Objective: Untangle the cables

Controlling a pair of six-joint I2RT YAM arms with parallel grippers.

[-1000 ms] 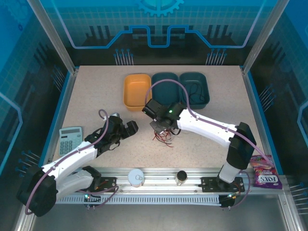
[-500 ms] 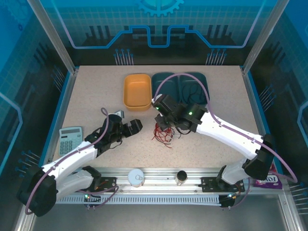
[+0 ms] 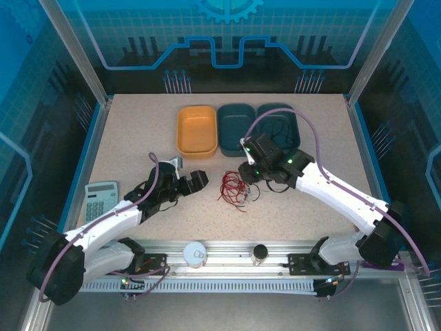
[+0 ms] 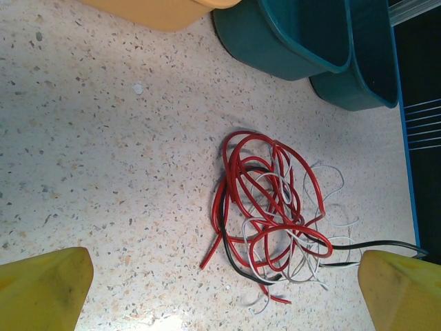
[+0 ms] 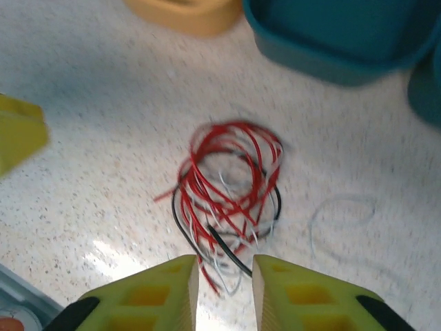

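Cables (image 3: 234, 187) lie in a knot, mid-bench (image 3: 131, 138).
Left gripper (image 4: 224, 267) is spread wide beside them; right gripper (image 5: 225, 265) is barely parted, hovering close.

- A robotics lab test cell rather than a home or shop: the work area is boxed in by aluminium frame posts (image 3: 72, 52) and translucent blue panels (image 3: 138, 31).
- The back panel carries a printed gear emblem (image 3: 227, 7) and circuit-style lines, like a demonstration booth.
- Two white robot arms, the left arm (image 3: 103, 224) and the right arm (image 3: 337, 196), with purple hoses (image 3: 282, 117) along them, are bolted to a slotted aluminium rail (image 3: 227, 247) at the near edge.
- The speckled tabletop (image 3: 138, 138) holds an unrelated mix of practice props: an orange bin (image 3: 196, 131), two teal bins (image 3: 236, 127), a calculator (image 3: 101, 198), a snack bag (image 3: 382, 256) and loose cables (image 3: 236, 187).
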